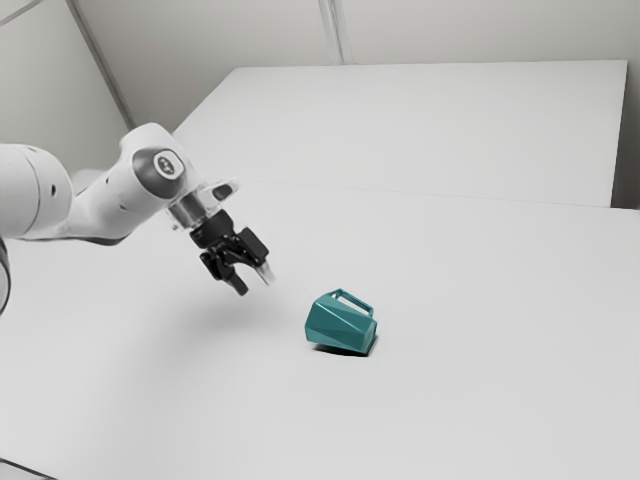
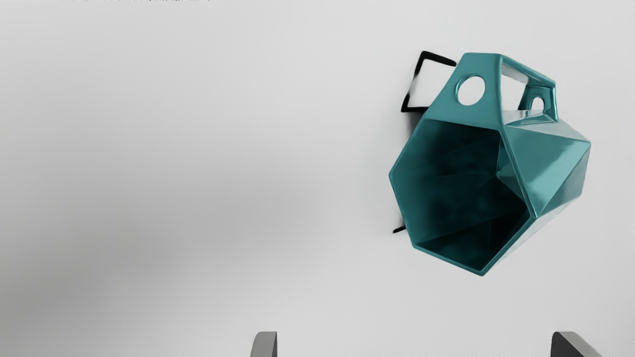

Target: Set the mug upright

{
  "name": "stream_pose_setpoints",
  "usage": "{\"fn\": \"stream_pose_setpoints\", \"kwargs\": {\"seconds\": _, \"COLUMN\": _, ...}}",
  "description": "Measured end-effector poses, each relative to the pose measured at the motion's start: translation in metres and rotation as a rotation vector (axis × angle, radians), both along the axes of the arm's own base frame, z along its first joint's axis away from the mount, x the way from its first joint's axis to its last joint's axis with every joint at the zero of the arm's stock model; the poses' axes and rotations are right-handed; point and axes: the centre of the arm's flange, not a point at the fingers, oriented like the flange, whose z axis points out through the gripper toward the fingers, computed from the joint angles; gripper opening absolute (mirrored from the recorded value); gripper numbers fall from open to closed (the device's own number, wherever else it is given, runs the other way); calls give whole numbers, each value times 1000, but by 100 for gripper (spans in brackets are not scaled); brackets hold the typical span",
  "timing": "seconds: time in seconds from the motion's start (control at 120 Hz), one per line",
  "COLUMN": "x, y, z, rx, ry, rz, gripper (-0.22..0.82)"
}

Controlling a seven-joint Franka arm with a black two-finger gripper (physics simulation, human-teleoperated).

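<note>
Teal mug (image 1: 338, 326) near but apart from tool (image 1: 256, 286)

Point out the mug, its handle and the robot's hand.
Mug (image 1: 338, 326): exterior view, on the side of its body.
Handle (image 2: 492, 94): wrist view, on its flat face beside the round hole.
Hand (image 1: 254, 285): exterior view, midway between its fingertips.

The mug (image 1: 338, 326) lies on the table (image 1: 480, 320), little below the exterior view's centre; the gripper (image 1: 254, 285) is to upper left of it.
</note>
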Motion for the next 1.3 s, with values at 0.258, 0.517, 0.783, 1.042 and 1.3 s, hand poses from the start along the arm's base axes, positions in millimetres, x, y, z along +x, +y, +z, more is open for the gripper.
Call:
{"fn": "stream_pose_setpoints", "kwargs": {"seconds": 0.258, "x": -18, "y": -32, "z": -2, "rx": -34, "ry": -40, "rz": -103, "gripper": 60}}
{"fn": "stream_pose_setpoints", "kwargs": {"seconds": 0.517, "x": 6, "y": -74, "z": -13, "rx": -80, "ry": -92, "rz": -165, "gripper": 60}}
{"fn": "stream_pose_setpoints", "kwargs": {"seconds": 0.783, "x": 6, "y": -91, "z": -15, "rx": -109, "ry": -119, "rz": -194, "gripper": 60}}
{"fn": "stream_pose_setpoints", "kwargs": {"seconds": 1.042, "x": -4, "y": -101, "z": -31, "rx": -144, "ry": -106, "rz": -195, "gripper": 53}}
{"fn": "stream_pose_setpoints", "kwargs": {"seconds": 1.3, "x": -15, "y": -104, "z": -53, "rx": -181, "ry": -100, "rz": -171, "gripper": 22}}
